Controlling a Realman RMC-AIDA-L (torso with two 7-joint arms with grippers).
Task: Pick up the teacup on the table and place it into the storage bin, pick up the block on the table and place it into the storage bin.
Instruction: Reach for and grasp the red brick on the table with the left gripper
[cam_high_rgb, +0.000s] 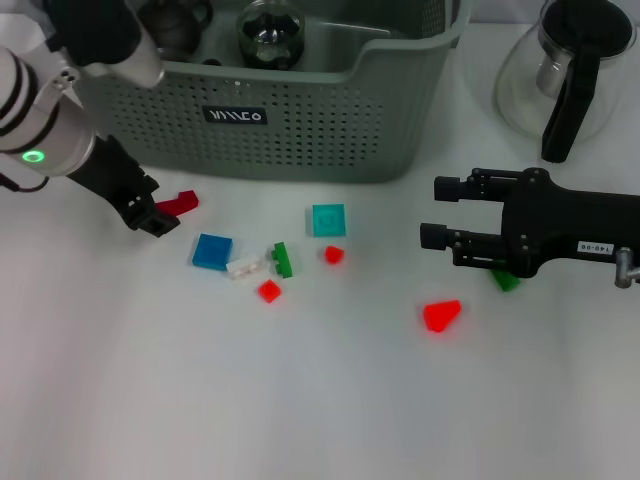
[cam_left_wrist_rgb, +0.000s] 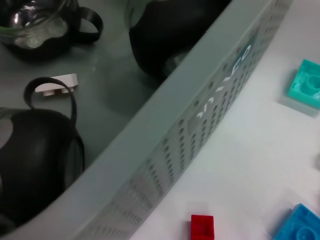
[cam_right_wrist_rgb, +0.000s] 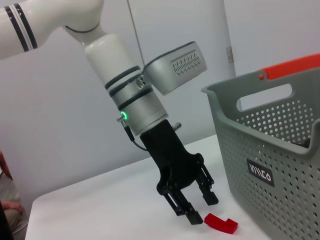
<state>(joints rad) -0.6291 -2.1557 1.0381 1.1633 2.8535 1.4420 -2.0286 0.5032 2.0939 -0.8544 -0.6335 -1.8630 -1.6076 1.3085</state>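
The storage bin (cam_high_rgb: 330, 130) stands at the back of the white table, and dark glass teacups (cam_high_rgb: 268, 35) lie inside it. The left wrist view looks into the storage bin (cam_left_wrist_rgb: 200, 110), where three teacups (cam_left_wrist_rgb: 35, 145) and a white block (cam_left_wrist_rgb: 57, 84) rest. My left gripper (cam_high_rgb: 150, 220) hangs open just left of a dark red block (cam_high_rgb: 178, 205) in front of the bin. In the right wrist view this left gripper (cam_right_wrist_rgb: 198, 210) holds nothing, and the red block (cam_right_wrist_rgb: 220, 223) lies beside its fingertips. My right gripper (cam_high_rgb: 432, 212) is open and empty at the right.
Several loose blocks lie mid-table: blue (cam_high_rgb: 212, 251), white (cam_high_rgb: 244, 267), green (cam_high_rgb: 282, 260), teal (cam_high_rgb: 328, 220), small red ones (cam_high_rgb: 269, 291), a red wedge (cam_high_rgb: 441, 315). A green block (cam_high_rgb: 505, 280) peeks from under the right gripper. A glass pot (cam_high_rgb: 560, 75) stands at the back right.
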